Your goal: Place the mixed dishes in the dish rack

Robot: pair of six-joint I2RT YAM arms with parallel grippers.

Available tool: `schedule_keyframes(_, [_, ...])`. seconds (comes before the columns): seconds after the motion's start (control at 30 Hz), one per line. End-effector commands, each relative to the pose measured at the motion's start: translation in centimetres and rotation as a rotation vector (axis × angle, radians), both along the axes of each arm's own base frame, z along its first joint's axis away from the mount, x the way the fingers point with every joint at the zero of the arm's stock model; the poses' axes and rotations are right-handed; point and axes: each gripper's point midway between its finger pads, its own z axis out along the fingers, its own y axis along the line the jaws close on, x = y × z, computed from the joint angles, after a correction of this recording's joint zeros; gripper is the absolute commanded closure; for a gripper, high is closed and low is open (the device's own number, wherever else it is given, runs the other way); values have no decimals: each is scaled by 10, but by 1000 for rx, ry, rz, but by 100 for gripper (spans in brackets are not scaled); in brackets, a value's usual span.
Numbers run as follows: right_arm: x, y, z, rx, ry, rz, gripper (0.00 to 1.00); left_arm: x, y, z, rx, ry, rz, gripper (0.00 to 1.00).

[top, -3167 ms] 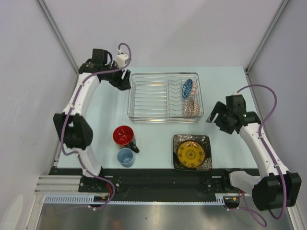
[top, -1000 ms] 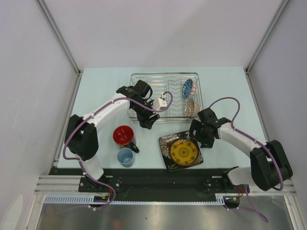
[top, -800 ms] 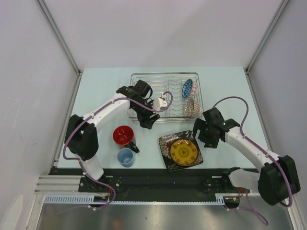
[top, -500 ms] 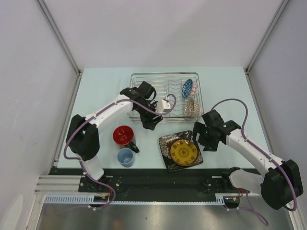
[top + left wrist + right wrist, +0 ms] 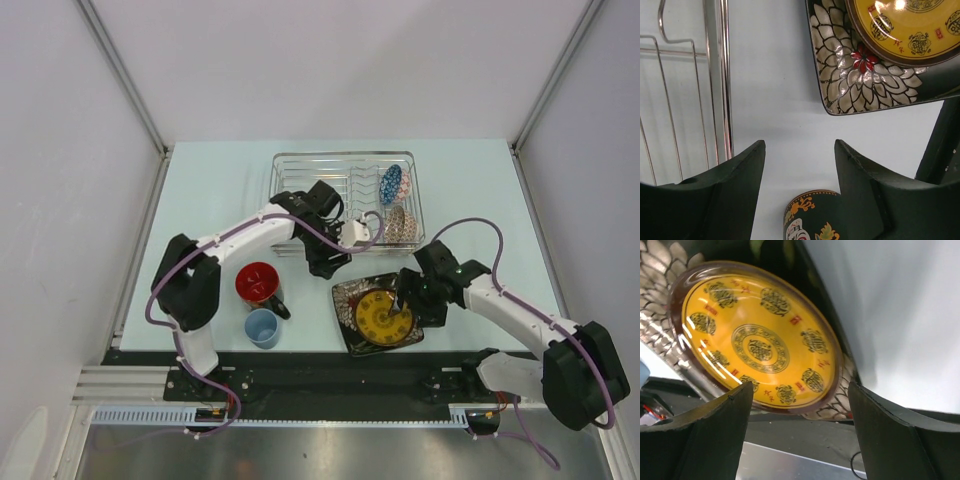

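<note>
The right end effector (image 5: 406,298), fingers apart, hovers at 3 o'clock of the round yellow plate (image 5: 384,318); next it probably must clamp the rim.

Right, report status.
Left gripper open, between dish rack and square plate. Right gripper open over yellow plate. Blue bowl, beige bowl racked; mug, cup out. Left gripper possibly in the way.

The dish rack (image 5: 310,205) is sitting at the back of the tabletop (image 5: 210,200), the rear bowl (image 5: 390,184) and front bowl (image 5: 400,225) standing in its right end. Before it, the round plate (image 5: 383,316) is lying on the square plate (image 5: 348,300). The mug (image 5: 260,283) is standing to their left, the cup (image 5: 262,327) just before it.
</note>
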Motion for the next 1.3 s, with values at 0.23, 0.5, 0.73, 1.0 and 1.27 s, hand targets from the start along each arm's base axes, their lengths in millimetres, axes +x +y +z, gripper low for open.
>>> schedule_keyframes(0.23, [4,6,-18,16,-13,0,19,0,-24,-3,-10,-44,-45,38])
schedule_keyframes(0.5, [13,15,-26,33,-32,3,32,1,-32,-10,-13,-39,-44,38])
schedule_keyframes(0.73, [14,21,-41,50,-25,11,55,-5,-21,-24,25,-33,-42,39])
schedule_keyframes(1.0, [13,21,-55,42,-4,23,68,-7,-18,-29,34,-31,-36,39])
schedule_keyframes(1.27, [14,18,-53,37,-13,17,71,-14,-3,-30,72,-48,-116,39])
